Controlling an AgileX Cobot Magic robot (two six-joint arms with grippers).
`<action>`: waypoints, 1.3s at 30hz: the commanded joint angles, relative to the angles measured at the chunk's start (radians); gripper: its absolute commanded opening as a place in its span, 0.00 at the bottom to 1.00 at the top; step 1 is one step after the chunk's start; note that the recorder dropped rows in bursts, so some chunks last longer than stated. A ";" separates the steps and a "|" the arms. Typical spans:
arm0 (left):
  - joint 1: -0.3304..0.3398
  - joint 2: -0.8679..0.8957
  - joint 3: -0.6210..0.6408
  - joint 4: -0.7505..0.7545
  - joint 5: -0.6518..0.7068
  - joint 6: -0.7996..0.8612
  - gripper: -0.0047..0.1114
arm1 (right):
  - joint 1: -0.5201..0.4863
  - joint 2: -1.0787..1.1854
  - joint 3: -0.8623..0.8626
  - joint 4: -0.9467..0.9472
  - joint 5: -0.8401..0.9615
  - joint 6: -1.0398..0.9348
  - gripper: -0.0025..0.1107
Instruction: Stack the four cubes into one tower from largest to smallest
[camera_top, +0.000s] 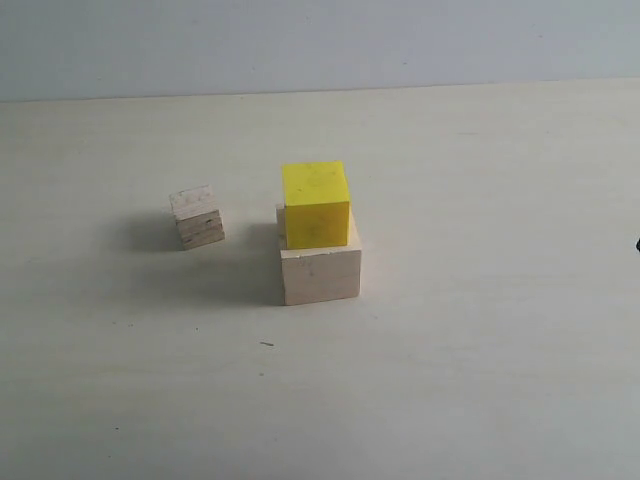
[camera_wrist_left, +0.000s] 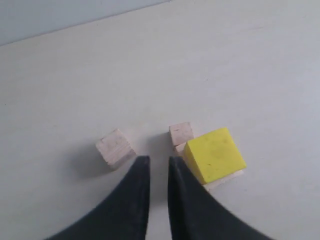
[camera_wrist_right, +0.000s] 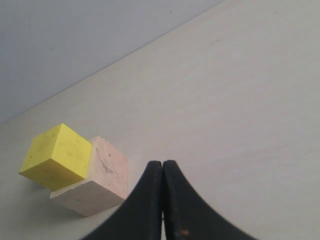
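Lg pale wood cube (camera_top: 320, 275) sits flat on bench (camera_top: 450, 380), approx mid-scene in ext. view. Bright yellow cube (camera_top: 316, 205) stacked on it, upright, pushed toward the 6 o'clock edge of the pale top; strip of pale top shows at 3 o'clock. Layered plywood cube (camera_top: 197, 216) stands alone at 9 o'clock, well apart, slightly turned. Smallest tan cube (camera_wrist_left: 181, 134) sits on bench just beside stack at 11 o'clock, mostly hidden in ext. view.

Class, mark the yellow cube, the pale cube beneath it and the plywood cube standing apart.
yellow cube (camera_top: 318, 225), exterior view, front face.
pale cube (camera_top: 320, 275), exterior view, front face.
plywood cube (camera_top: 200, 229), exterior view, front face.
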 joint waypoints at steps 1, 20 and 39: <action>0.044 -0.025 0.050 0.014 0.002 0.086 0.04 | 0.002 0.002 -0.006 -0.007 0.014 -0.003 0.02; 0.236 -0.013 0.276 0.014 0.002 0.537 0.04 | 0.002 0.002 -0.006 -0.007 0.042 -0.003 0.02; 0.368 0.032 0.313 -0.192 -0.050 0.397 0.04 | 0.002 0.330 -0.445 -0.137 0.240 -0.089 0.02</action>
